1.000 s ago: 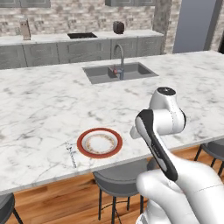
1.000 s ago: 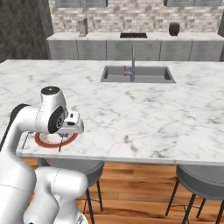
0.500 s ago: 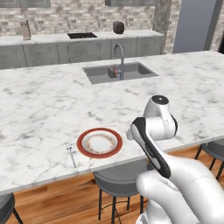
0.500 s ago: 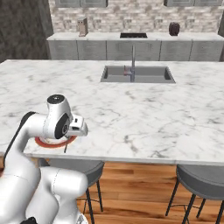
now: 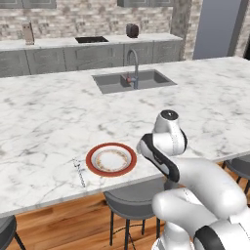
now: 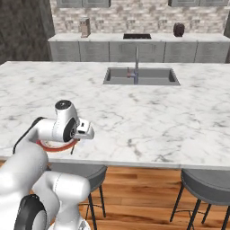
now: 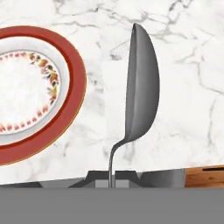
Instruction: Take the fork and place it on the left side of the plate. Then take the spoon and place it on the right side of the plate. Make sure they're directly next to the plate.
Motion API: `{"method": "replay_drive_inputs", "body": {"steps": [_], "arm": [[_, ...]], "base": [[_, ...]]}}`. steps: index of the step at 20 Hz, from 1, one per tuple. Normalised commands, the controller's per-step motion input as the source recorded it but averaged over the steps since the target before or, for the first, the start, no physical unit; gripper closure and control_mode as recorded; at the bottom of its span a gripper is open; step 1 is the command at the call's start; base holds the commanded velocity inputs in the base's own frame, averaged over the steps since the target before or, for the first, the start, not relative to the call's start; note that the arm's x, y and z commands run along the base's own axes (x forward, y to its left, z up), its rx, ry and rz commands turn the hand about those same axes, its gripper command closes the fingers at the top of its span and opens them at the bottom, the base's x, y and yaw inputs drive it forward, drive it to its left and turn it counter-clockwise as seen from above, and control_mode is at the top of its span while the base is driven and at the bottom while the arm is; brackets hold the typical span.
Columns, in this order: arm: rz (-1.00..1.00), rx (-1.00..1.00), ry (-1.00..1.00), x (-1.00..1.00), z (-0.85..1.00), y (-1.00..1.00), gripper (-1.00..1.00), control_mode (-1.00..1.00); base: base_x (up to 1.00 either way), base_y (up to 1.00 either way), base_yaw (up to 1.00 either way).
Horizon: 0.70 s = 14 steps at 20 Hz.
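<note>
The fingers (image 7: 112, 180) are closed tight on the thin handle of the spoon (image 7: 141, 83), pinching it near the neck so that the oval bowl stands out ahead of them, edge-on to the hand camera. In that view the bowl hangs over bare marble just beside the red rim of the plate (image 7: 74, 78), with a strip of the surface (image 7: 183, 65) showing between the two. Whether the spoon is already resting on the marble or is a little above it is hard to tell from this angle; it looks lifted.

The main risk lies in the grip itself. The handle is slim and held near its bowl end, so the long bowl could swing or slip in the pinch and land crooked, or roll on its curved back once let go. A drop from any height might bounce it onto the rim or away from the plate, and then it would no longer lie directly next to it. The wooden floor shows close by in the hand view, so the edge of the surface is near; a spoon set too far that way could slide off.

In the left base view the fork (image 5: 79, 172) lies on the marble near the plate's other side, a small gap between them.
</note>
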Motion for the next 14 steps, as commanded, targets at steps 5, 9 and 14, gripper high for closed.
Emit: {"method": "replay_drive_inputs", "body": {"steps": [5,9,14], "arm": [[-0.01,0.00,0.00,0.11,-0.29,0.00,1.00,-1.00],[0.00,0.00,0.00,0.01,-0.31,0.00,1.00,-1.00],[0.00,0.00,0.00,0.03,-0.35,0.00,1.00,-1.00]], "base": [[0.00,0.00,0.00],[0.00,0.00,0.00],[0.00,0.00,0.00]]}}
